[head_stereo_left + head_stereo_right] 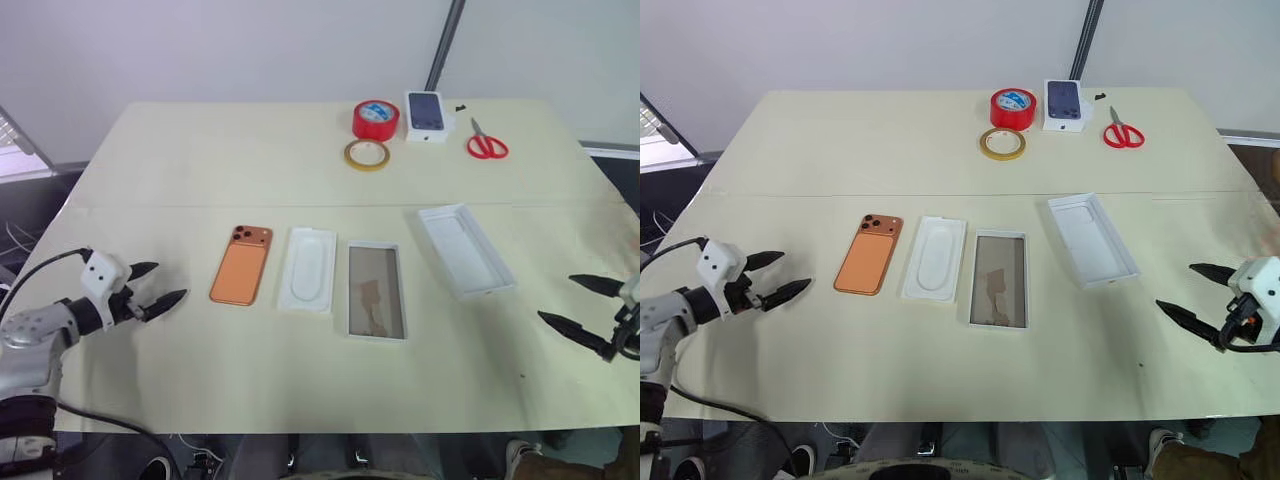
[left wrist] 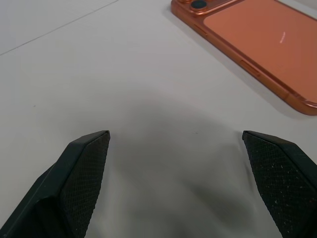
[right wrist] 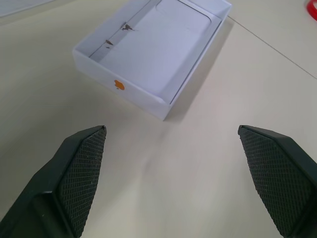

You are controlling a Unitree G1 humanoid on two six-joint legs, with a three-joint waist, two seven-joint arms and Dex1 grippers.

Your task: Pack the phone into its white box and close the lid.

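Orange slim smartphone lying back up on pale cream table, square cluster of dark lenses at its far end. Just beside it toward the right, flat white insert with oval recess, then shallow white rectangular tray with glossy brownish floor, all three apart and roughly parallel. Farther right, taller-walled white lid, open side up, angled, plain white inside, small orange mark on its near wall. At the far edge: red tape roll, yellowish tape ring touching or nearly touching it, small white box printed with dark phone, red-handled scissors. Left gripper low over the table near the phone, black fingers spread wide, holding nothing. Right gripper near the table's right edge, pointing toward the lid, fingers likewise wide apart and empty.
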